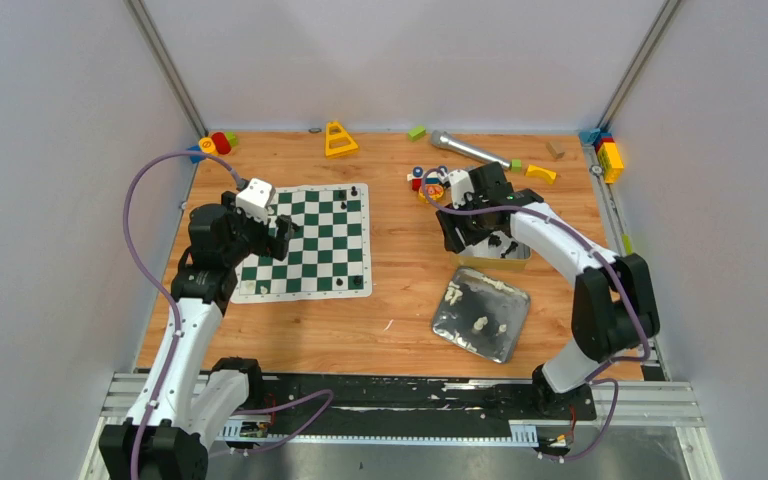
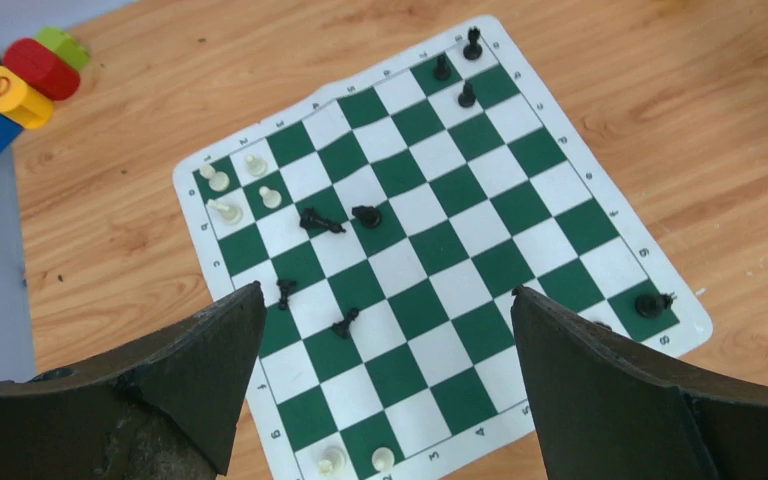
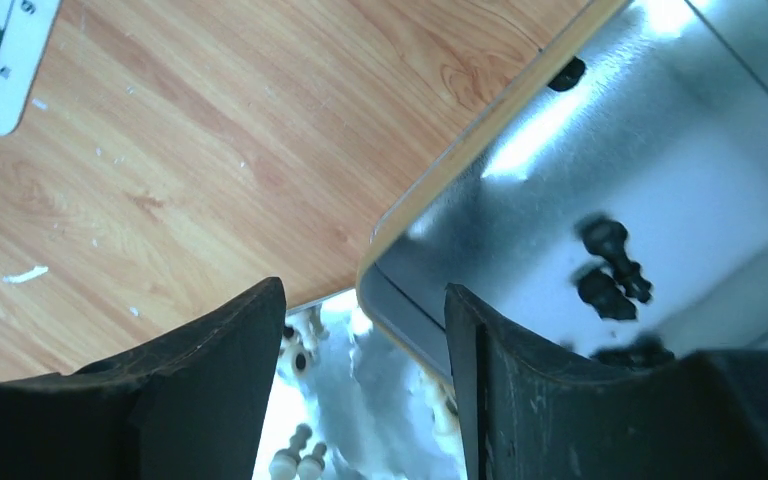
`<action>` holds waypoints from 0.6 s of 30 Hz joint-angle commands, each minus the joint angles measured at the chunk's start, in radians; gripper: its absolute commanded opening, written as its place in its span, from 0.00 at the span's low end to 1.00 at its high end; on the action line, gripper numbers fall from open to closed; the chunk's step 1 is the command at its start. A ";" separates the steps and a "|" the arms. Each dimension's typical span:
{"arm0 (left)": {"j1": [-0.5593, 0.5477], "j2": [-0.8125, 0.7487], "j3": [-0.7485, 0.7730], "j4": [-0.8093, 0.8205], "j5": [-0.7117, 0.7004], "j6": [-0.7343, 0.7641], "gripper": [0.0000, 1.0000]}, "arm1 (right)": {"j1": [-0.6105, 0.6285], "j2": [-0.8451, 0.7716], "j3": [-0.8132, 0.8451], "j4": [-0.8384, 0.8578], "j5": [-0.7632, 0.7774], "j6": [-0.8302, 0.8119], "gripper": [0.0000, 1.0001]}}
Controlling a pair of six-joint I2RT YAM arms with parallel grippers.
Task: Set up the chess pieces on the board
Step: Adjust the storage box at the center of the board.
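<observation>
The green-and-white board [image 1: 325, 255] lies left of centre and fills the left wrist view [image 2: 460, 250]. On it stand a few black pieces [image 2: 366, 215], several black pieces lie toppled [image 2: 320, 221], and cream-white pieces [image 2: 219, 180] sit in a corner. My left gripper [image 2: 385, 290] hovers above the board [image 1: 282, 232], open and empty. My right gripper [image 3: 360, 290] is open and empty. It hangs over the rim of a silver tin [image 3: 520, 150] that holds black pieces [image 3: 610, 265]. A second tin [image 1: 510, 335] holds white pieces [image 3: 295, 460].
Toy blocks lie along the back: a red-yellow-blue cluster [image 1: 215, 145], a yellow triangle [image 1: 339, 140], a silver microphone-like rod [image 1: 468, 148], small blocks [image 1: 428, 180] and a stack at the right wall [image 1: 608, 155]. Grey walls close in both sides.
</observation>
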 commanded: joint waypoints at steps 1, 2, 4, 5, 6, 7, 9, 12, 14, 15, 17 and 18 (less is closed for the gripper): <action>-0.019 0.071 0.084 -0.071 0.051 0.103 1.00 | -0.002 -0.179 -0.062 -0.028 0.012 -0.119 0.61; -0.028 0.080 0.090 -0.085 0.050 0.118 1.00 | -0.001 -0.208 -0.087 -0.037 -0.008 -0.142 0.60; -0.041 0.100 0.088 -0.090 0.049 0.126 1.00 | 0.005 -0.262 -0.151 -0.042 -0.049 -0.179 0.59; -0.045 0.106 0.082 -0.084 0.050 0.125 1.00 | 0.014 -0.281 -0.172 -0.042 -0.066 -0.191 0.59; -0.050 0.106 0.077 -0.078 0.052 0.121 1.00 | 0.027 -0.294 -0.187 -0.042 -0.075 -0.199 0.59; -0.052 0.105 0.068 -0.064 0.053 0.118 1.00 | 0.045 -0.302 -0.201 -0.042 -0.085 -0.204 0.58; -0.055 0.098 0.054 -0.041 0.054 0.098 1.00 | 0.092 -0.302 -0.221 -0.034 -0.091 -0.210 0.58; -0.056 0.078 0.042 -0.021 0.047 0.077 1.00 | 0.173 -0.277 -0.235 -0.006 -0.078 -0.225 0.57; -0.056 0.068 0.036 -0.015 0.035 0.077 1.00 | 0.223 -0.238 -0.241 0.018 -0.068 -0.236 0.55; -0.056 0.066 0.035 -0.016 0.031 0.078 1.00 | 0.245 -0.221 -0.242 0.030 -0.061 -0.240 0.55; -0.057 0.057 0.036 -0.025 0.020 0.083 1.00 | 0.285 -0.178 -0.246 0.051 -0.047 -0.246 0.53; -0.057 0.052 0.037 -0.028 0.014 0.089 1.00 | 0.304 -0.158 -0.247 0.057 -0.042 -0.248 0.52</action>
